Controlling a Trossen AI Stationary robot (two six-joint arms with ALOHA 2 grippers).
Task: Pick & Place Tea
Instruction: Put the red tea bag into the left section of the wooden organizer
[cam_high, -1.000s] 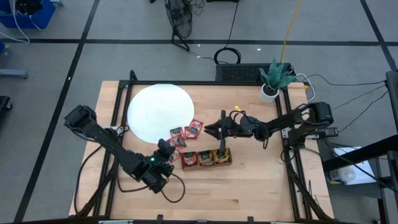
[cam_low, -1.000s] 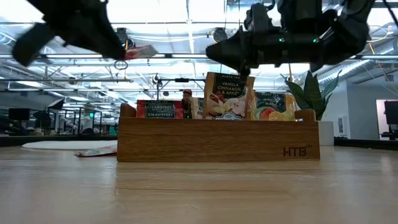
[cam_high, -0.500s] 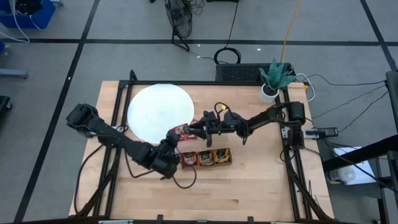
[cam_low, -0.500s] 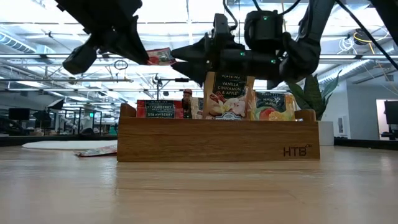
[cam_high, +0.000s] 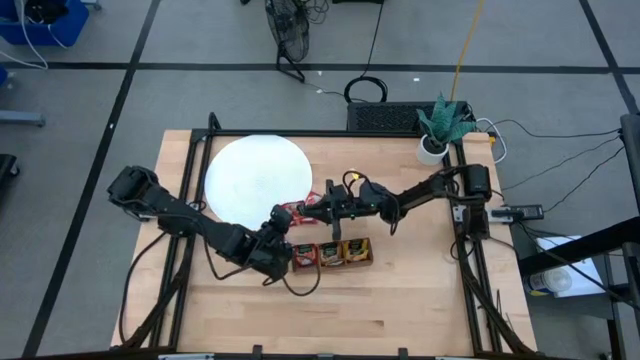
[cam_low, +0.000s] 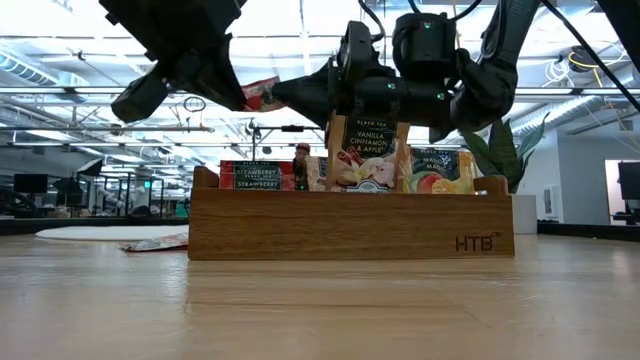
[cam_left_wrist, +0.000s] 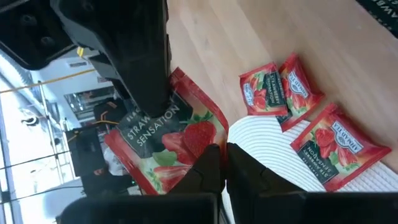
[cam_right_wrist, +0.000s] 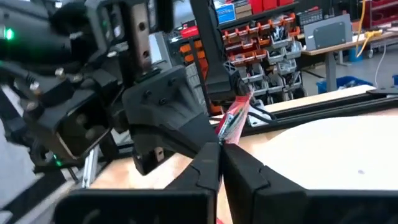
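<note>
My left gripper (cam_high: 284, 222) and my right gripper (cam_high: 303, 212) meet above the table between the white disc (cam_high: 250, 175) and the wooden tray (cam_high: 330, 264). Both are shut on one red strawberry tea sachet (cam_left_wrist: 168, 143), which shows red in the low view (cam_low: 260, 92). More red sachets (cam_left_wrist: 273, 93) lie flat below, at the disc's rim (cam_left_wrist: 261, 140) and on it. The tray (cam_low: 350, 225) stands on the table with upright sachets in it: red (cam_low: 255, 175), vanilla (cam_low: 365, 155) and orange-yellow (cam_low: 440, 170). My left gripper pinches the sachet between its two fingers at one edge (cam_left_wrist: 210, 144), coming from the table's left and near side. The sachet is lifted clear of the table. My right gripper has the sachet's opposite end (cam_left_wrist: 163, 115), one finger (cam_left_wrist: 149, 68) lying across its printed face. It comes level from the table's right. In its own wrist view the sachet (cam_right_wrist: 233, 121) stands edge-on at the fingertips.
A loose sachet (cam_low: 155, 243) lies on the table left of the tray. A potted plant (cam_high: 433, 148) stands at the far right corner. Bare wood lies between the tray and the table's near edge.
My right gripper has moved from above the tray toward the table's left and reached the sachet. My left gripper has carried the sachet up and toward the far right, from the near side to beside the disc, then nearly stopped.
</note>
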